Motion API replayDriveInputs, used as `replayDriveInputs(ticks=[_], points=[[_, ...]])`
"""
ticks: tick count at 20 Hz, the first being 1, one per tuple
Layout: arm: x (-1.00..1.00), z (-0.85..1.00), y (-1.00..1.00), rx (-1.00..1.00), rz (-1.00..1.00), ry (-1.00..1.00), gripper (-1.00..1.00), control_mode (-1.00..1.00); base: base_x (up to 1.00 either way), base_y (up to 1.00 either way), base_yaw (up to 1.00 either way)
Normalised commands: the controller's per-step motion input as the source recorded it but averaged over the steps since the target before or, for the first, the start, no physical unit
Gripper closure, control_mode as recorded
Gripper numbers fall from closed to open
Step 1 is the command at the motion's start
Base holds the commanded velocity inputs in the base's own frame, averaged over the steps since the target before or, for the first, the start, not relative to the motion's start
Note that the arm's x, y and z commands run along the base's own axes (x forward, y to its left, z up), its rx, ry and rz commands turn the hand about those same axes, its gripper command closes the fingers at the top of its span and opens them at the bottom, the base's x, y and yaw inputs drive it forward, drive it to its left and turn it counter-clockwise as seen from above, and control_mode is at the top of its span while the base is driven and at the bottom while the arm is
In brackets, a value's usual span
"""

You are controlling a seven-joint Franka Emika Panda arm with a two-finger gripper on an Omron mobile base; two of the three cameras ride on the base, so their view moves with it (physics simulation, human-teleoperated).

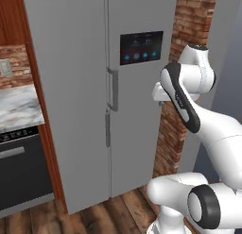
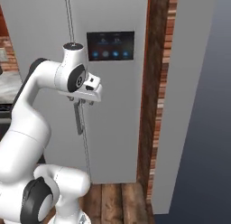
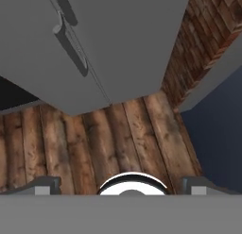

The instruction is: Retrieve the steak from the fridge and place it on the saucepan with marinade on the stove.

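Note:
The fridge [image 1: 75,87] is a tall grey double-door unit with a dark touch panel [image 1: 141,47], and both doors are shut. Its vertical handles [image 1: 113,89] run along the centre seam. The steak is hidden behind the doors. The saucepan, marinade and stove are out of view. My gripper [image 2: 82,102] hangs in front of the right door [image 2: 113,105], pointing down at the floor, still well away from the handle [image 2: 79,119]. In the hand view the gripper [image 3: 120,186] is open and empty, with the fingertips [image 3: 35,186] far apart above the floorboards and the fridge [image 3: 123,39] base beyond.
A brick pillar [image 1: 189,30] and a grey wall panel [image 2: 189,105] stand just right of the fridge. On its left are a black dishwasher [image 1: 19,167] and a marble counter [image 1: 19,108]. A wooden plank floor [image 3: 118,138] lies in front.

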Motion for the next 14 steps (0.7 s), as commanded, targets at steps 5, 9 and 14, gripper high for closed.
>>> replayDriveInputs(ticks=[5, 9, 14], points=[[0.0, 0.0, 0.0, 0.0, 0.0, 0.0, -1.0, 1.0, 0.38, -0.39, 0.2], [0.0, 0.0, 0.0, 0.0, 0.0, 0.0, -1.0, 1.0, 0.05, -0.13, 0.12], [0.0, 0.0, 0.0, 0.0, 0.0, 0.0, -1.0, 1.0, 0.0, 0.0, 0.04]])
